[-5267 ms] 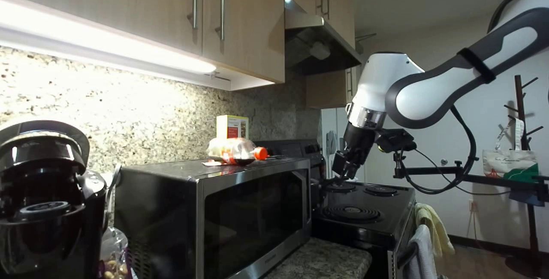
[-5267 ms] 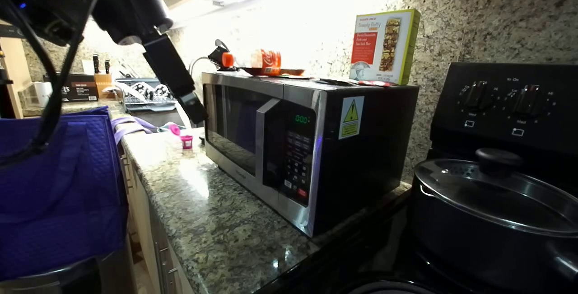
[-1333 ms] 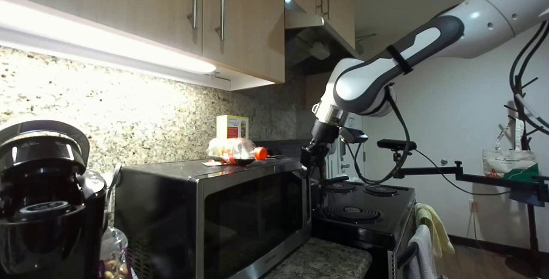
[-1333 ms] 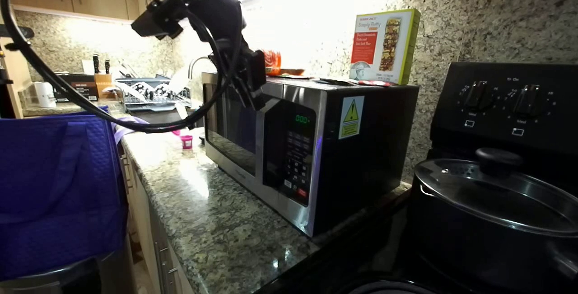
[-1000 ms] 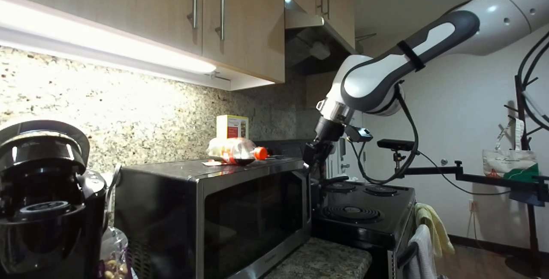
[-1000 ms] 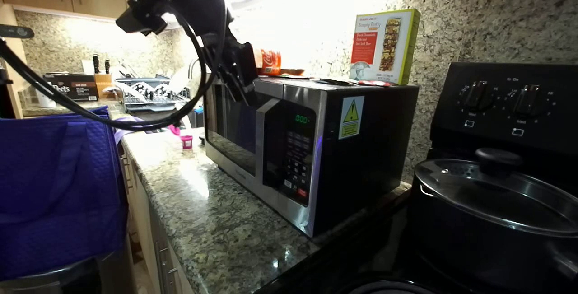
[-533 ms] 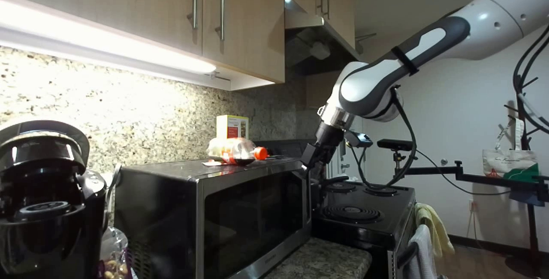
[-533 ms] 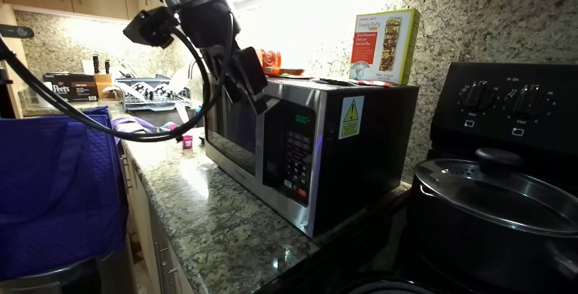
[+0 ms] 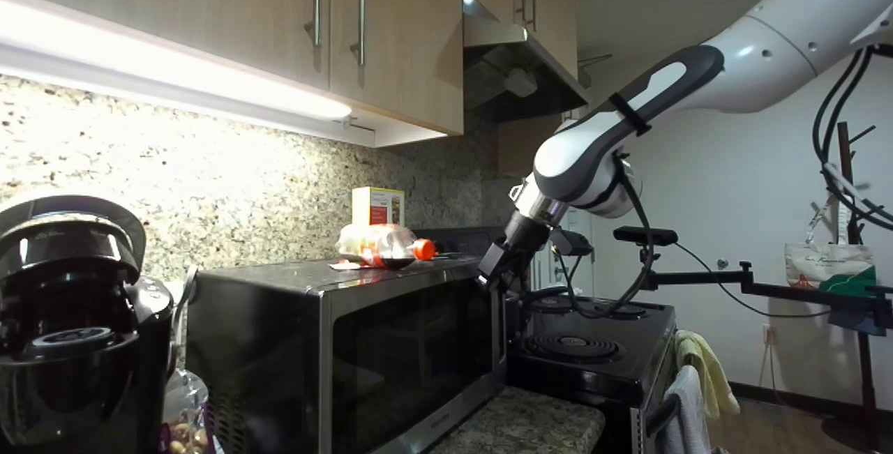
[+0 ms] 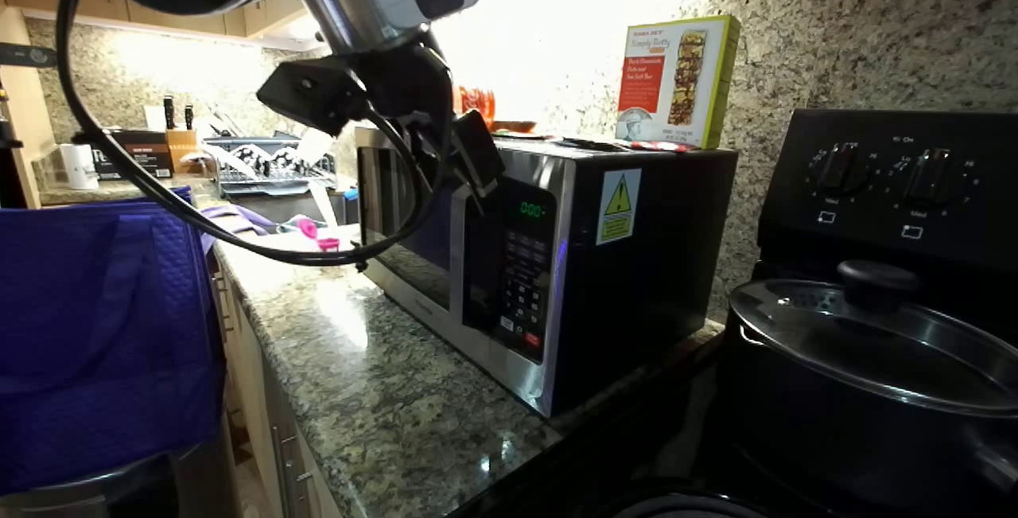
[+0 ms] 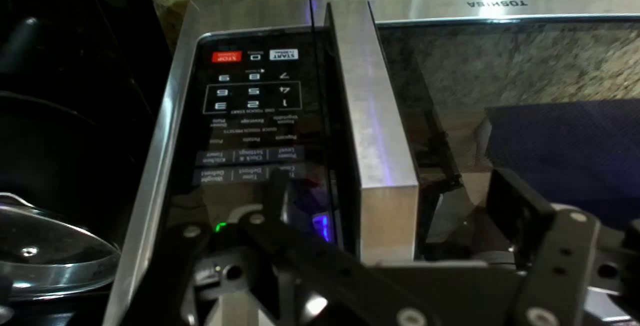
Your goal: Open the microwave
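My fingers (image 11: 517, 203) now line up either side of the handle (image 11: 376, 125); microwave (image 10: 557, 271) still shut.
Just slid toward the control panel (image 11: 250, 110): fingers spread apart, one over the panel, one over the door (image 11: 525, 65), handle top in the gap, depth and contact unclear. Microwave straight ahead of them, on the counter (image 10: 374, 391). Probably means I'm set to grip; should reach in, squeeze, pull.
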Controlling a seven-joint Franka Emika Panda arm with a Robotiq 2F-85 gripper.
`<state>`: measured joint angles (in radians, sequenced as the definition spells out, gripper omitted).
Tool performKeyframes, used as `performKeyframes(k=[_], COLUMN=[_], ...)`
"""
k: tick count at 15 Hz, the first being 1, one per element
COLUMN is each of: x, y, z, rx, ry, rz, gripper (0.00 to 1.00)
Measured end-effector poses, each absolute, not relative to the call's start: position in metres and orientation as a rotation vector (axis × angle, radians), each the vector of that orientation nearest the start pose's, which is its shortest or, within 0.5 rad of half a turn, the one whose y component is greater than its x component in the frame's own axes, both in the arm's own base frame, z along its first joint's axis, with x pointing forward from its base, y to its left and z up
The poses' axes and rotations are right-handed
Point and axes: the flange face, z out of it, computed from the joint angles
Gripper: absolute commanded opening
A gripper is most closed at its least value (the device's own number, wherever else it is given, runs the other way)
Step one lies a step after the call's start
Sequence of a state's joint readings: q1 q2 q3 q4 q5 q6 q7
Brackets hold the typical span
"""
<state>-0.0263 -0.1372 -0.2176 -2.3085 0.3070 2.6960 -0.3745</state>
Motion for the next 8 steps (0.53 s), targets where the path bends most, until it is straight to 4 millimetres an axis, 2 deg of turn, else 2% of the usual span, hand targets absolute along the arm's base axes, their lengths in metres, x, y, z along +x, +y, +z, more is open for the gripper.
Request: performKeyframes(k=[1, 2, 4, 8], x=[0.515, 0.518, 0.523, 0.525], y=[-0.141, -0.141, -0.142, -0.147], z=[0.455, 0.453, 0.45, 0.445], rx=[-2.945, -2.932, -2.901, -2.843], ry=[0.171, 0.172, 0.187, 0.235], rz=[-0.85, -0.852, -0.857, -0.856], gripper=[1.0, 0.76, 0.68, 0.42])
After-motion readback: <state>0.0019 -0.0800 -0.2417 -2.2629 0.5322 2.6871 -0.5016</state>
